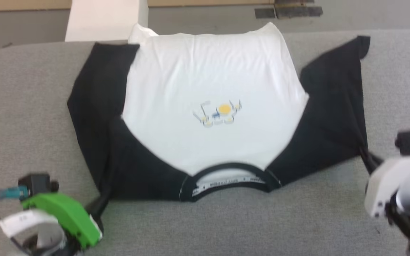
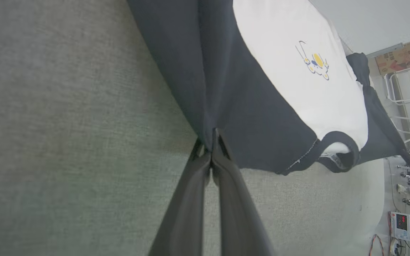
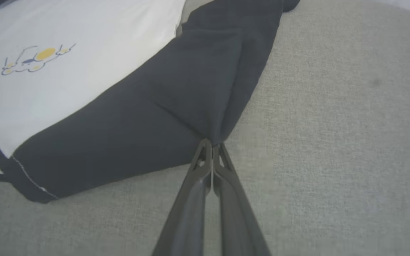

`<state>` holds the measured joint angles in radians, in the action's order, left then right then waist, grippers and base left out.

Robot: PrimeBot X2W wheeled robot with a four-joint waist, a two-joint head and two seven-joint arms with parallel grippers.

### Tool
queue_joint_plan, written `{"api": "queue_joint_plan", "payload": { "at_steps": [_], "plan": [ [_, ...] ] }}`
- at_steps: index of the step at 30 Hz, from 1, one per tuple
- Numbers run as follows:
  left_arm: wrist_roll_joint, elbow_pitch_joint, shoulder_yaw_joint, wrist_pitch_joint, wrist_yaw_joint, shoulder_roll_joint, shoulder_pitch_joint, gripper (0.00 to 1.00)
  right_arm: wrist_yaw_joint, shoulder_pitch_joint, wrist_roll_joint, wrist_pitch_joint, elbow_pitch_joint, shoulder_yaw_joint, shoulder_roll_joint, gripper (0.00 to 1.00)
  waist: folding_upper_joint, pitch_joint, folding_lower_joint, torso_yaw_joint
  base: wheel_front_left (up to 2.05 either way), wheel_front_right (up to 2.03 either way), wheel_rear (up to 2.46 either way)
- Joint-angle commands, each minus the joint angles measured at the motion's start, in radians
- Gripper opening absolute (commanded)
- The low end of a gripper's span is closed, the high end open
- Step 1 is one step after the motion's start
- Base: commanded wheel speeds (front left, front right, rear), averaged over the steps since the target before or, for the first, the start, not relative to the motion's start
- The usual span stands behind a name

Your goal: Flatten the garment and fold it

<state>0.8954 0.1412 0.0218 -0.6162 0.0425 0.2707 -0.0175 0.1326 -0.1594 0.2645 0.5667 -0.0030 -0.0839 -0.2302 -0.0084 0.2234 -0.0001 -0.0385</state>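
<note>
The garment (image 1: 205, 85) lies spread on the grey table (image 1: 20, 106), white chest up, with its black neckband (image 1: 228, 174) toward me and a small yellow-and-blue print (image 1: 219, 113) in the middle. Both black sleeves are folded back beside the body. My left gripper (image 1: 101, 201) is shut on the near corner of the left sleeve (image 2: 208, 142). At the right, my right gripper (image 1: 366, 153) pinches the near corner of the right sleeve (image 3: 214, 137). Both sleeve corners are pulled taut into creases at the fingertips.
The table's far edge runs along the top of the head view, with a pale block (image 1: 103, 19) and floor behind it. Bare grey cloth (image 1: 297, 220) lies in front of the neckband between my arms. Equipment and racks (image 2: 404, 106) stand beyond the table.
</note>
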Motion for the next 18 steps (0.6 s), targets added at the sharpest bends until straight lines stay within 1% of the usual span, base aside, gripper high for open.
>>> {"api": "queue_joint_plan", "payload": {
  "at_steps": [1, 4, 7, 11, 14, 18],
  "plan": [
    [-0.018, 0.012, 0.005, -0.001, 0.009, 0.012, -0.054, 0.0, -0.002, 0.052, -0.019, 0.023, -0.03, -0.026, 0.02, 0.0, 0.0081, -0.027, 0.0001, 0.013, 0.0, 0.0, 0.0],
    [-0.031, 0.032, 0.001, 0.003, 0.022, 0.01, -0.125, 0.0, -0.002, 0.14, -0.045, 0.069, -0.075, -0.07, 0.056, 0.0, 0.0081, -0.038, 0.0001, 0.017, 0.0, 0.0, 0.0],
    [-0.029, 0.041, -0.002, 0.01, 0.031, -0.006, -0.189, 0.0, -0.002, 0.212, -0.061, 0.107, -0.107, -0.109, 0.098, 0.0, 0.0081, -0.051, 0.0001, 0.015, 0.0, 0.0, 0.0],
    [-0.019, 0.043, -0.015, 0.009, 0.037, -0.027, -0.255, 0.0, -0.002, 0.285, -0.078, 0.15, -0.127, -0.144, 0.137, 0.0, 0.0081, -0.06, 0.0001, 0.016, 0.0, 0.0, 0.0],
    [-0.014, 0.038, -0.022, -0.001, 0.041, -0.031, -0.294, 0.0, -0.002, 0.322, -0.088, 0.176, -0.127, -0.164, 0.152, 0.0, 0.0081, -0.065, 0.0001, 0.017, 0.0, 0.0, 0.0],
    [-0.029, 0.03, -0.033, -0.018, 0.057, -0.022, -0.331, 0.0, -0.002, 0.357, -0.114, 0.207, -0.122, -0.196, 0.166, 0.0, 0.0081, -0.071, 0.0001, 0.022, 0.0, 0.0, 0.0]
  ]
}}
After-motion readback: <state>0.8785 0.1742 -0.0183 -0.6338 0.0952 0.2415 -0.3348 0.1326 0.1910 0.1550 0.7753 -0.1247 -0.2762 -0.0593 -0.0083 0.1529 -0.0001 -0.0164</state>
